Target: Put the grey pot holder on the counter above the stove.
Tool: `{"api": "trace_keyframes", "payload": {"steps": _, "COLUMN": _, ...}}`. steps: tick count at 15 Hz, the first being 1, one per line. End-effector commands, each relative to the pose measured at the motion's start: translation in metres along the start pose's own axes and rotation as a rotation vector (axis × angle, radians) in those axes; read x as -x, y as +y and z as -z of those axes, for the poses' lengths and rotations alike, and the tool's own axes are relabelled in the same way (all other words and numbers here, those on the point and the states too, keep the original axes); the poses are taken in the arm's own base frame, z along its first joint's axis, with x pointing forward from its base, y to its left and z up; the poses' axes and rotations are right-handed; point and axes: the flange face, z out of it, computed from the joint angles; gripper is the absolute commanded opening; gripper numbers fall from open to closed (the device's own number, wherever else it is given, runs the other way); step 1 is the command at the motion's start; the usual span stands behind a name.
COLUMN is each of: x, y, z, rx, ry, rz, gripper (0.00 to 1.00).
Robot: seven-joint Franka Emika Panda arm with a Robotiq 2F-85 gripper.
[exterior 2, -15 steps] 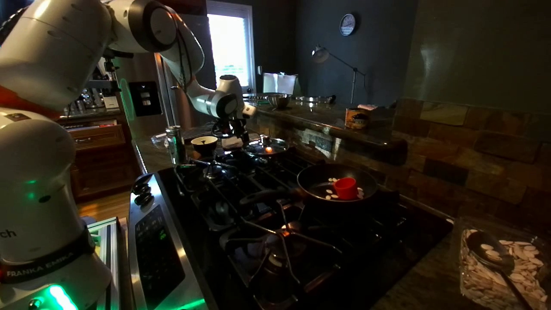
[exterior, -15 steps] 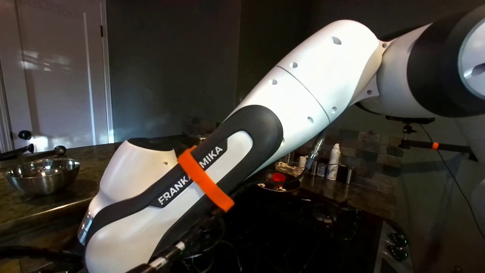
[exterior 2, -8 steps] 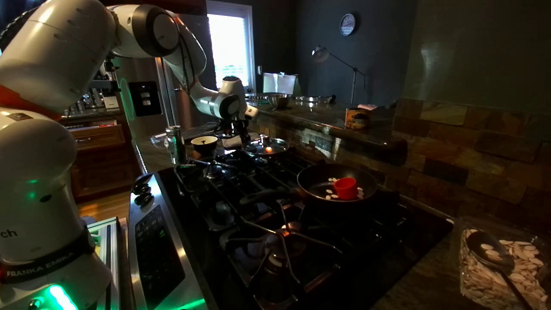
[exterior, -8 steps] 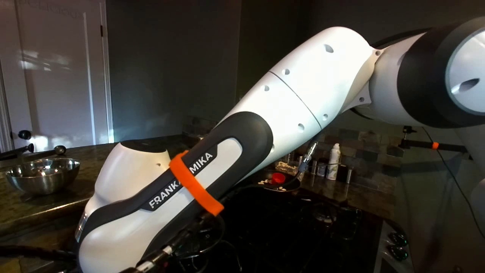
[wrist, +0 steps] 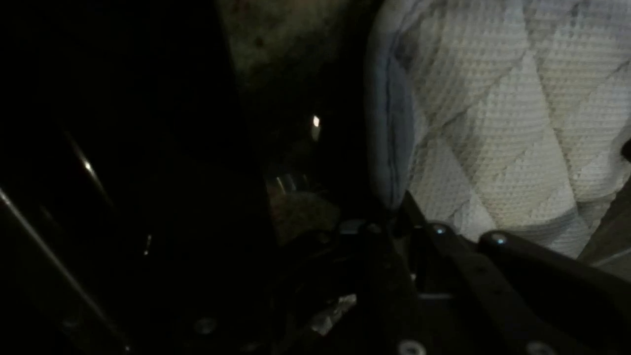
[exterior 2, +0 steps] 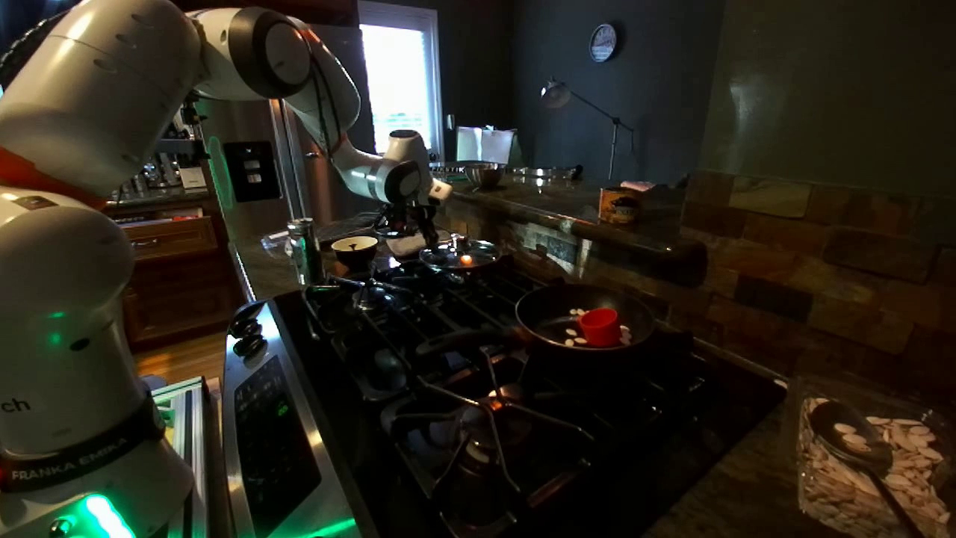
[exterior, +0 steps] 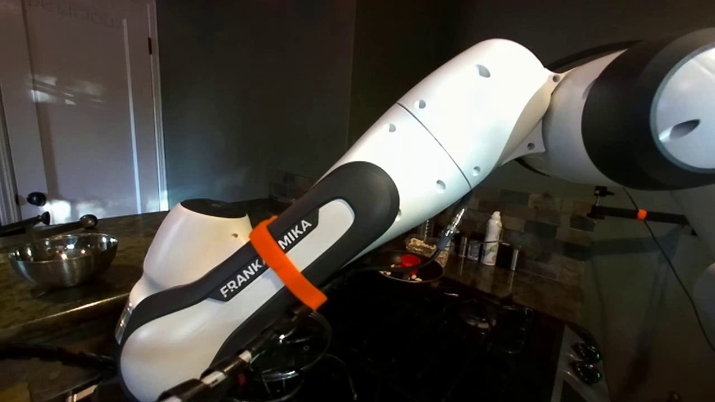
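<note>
In an exterior view we see the grey pot holder [exterior 2: 405, 246] just past the far end of the stove [exterior 2: 478, 411], lower than the counter [exterior 2: 538, 203] along the stove's back, our gripper [wrist: 394, 217] pinching the cloth's edge between narrowed jaws, lifted or resting we cannot tell.

Arm [exterior: 357, 190]: "FRANK", "MIKA", split by orange strap [exterior: 286, 265]
Base [exterior 2: 89, 448]: "FRANKA EMIKA", "ch" above
Control panel [exterior 2: 275, 437]: green marks, unreadable

Low passage beside the gripper [wrist: 392, 217] is narrowed by the glass lid [exterior 2: 478, 256]; higher up, an open stretch of counter [exterior 2: 538, 200] is left between steel bowl [exterior 2: 484, 176] and can [exterior 2: 619, 206] (metal ware [exterior 2: 547, 172] is set behind).
</note>
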Motion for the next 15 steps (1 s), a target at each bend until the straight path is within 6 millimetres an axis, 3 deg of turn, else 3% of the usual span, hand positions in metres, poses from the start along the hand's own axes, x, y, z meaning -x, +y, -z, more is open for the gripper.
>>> {"api": "trace_keyframes", "payload": {"steps": 1, "x": 0.007, "y": -0.008, "z": 0.032, "rx": -0.013, "ry": 0.02, "rz": 0.051, "gripper": 0.03}}
{"api": "trace_keyframes", "payload": {"steps": 8, "x": 0.029, "y": -0.039, "z": 0.11, "rx": -0.099, "ry": 0.084, "rz": 0.226, "gripper": 0.03}}
{"api": "trace_keyframes", "payload": {"steps": 15, "x": 0.04, "y": -0.038, "z": 0.174, "rx": -0.2, "ry": 0.251, "rz": 0.27, "gripper": 0.03}}
